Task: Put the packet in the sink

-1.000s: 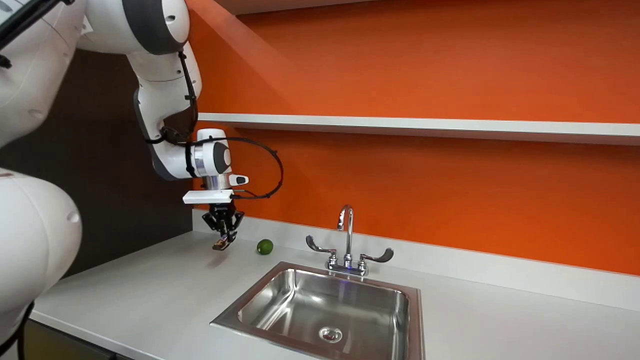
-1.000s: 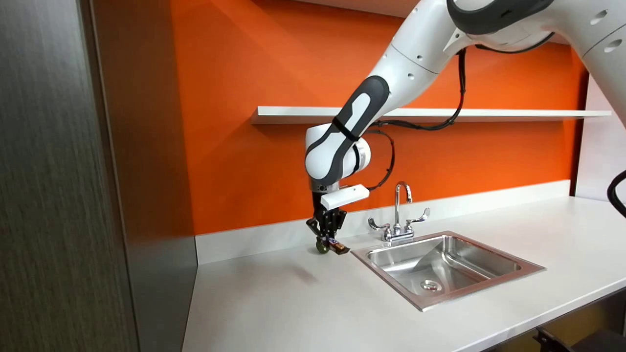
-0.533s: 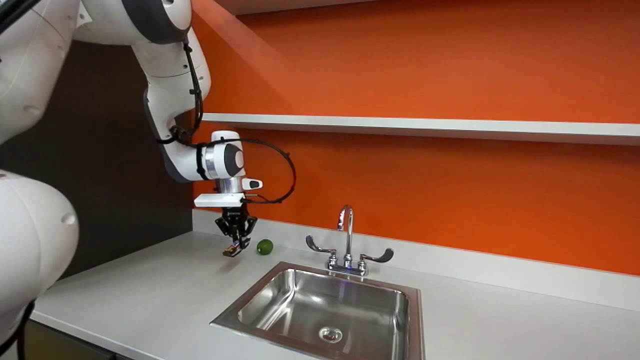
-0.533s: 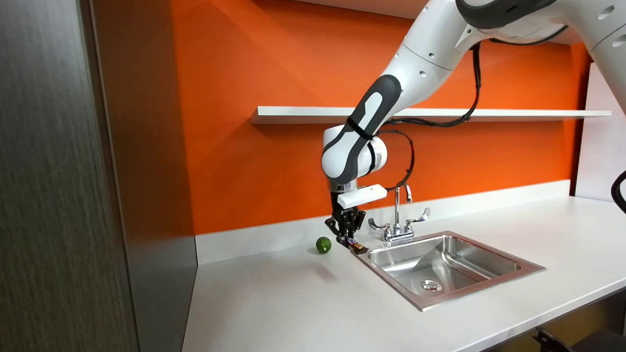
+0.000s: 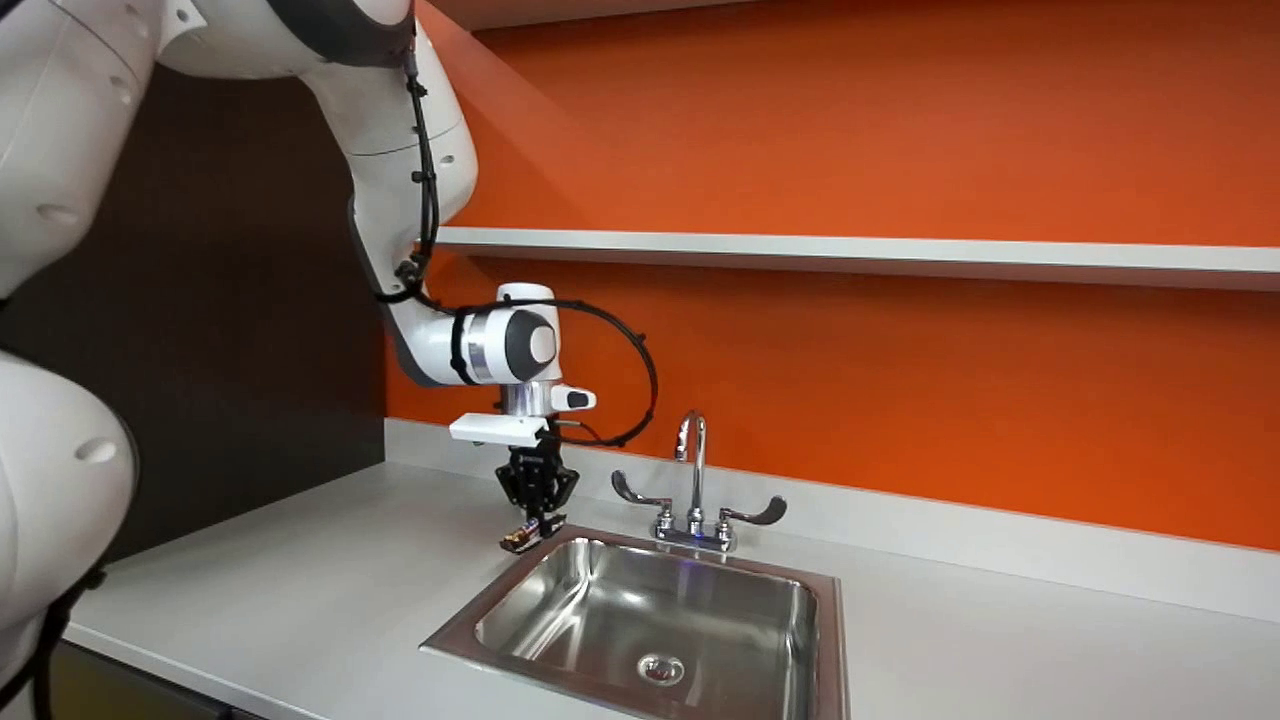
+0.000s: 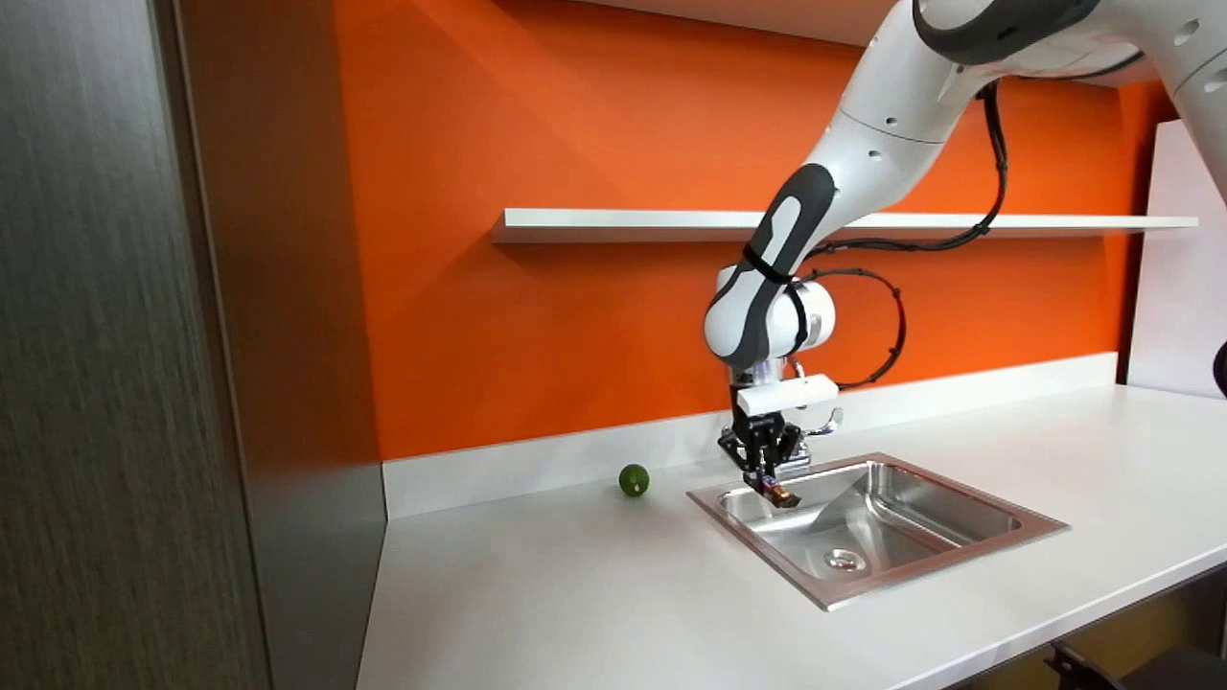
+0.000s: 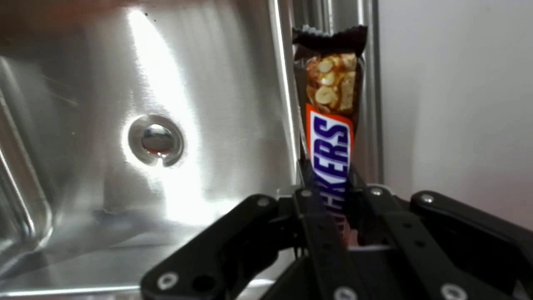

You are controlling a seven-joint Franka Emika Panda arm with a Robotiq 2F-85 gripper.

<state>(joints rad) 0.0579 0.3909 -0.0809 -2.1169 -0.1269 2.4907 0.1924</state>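
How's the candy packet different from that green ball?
The packet is long; the green ball is round. The packet is dark with purple letters; the ball is mostly green. The claw holds the packet, while the ball sits on the counter. Both are smaller than the sink.

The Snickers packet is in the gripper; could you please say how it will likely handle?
The Snickers packet is probably fairly stiff, since it juts straight out of the gripper. Its smooth-looking wrapper may be slippery, and the thin serrated end likely bends easily.

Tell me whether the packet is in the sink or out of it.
Out: the gripper holds the packet aloft; the wrist view shows it over the rim of the sink.
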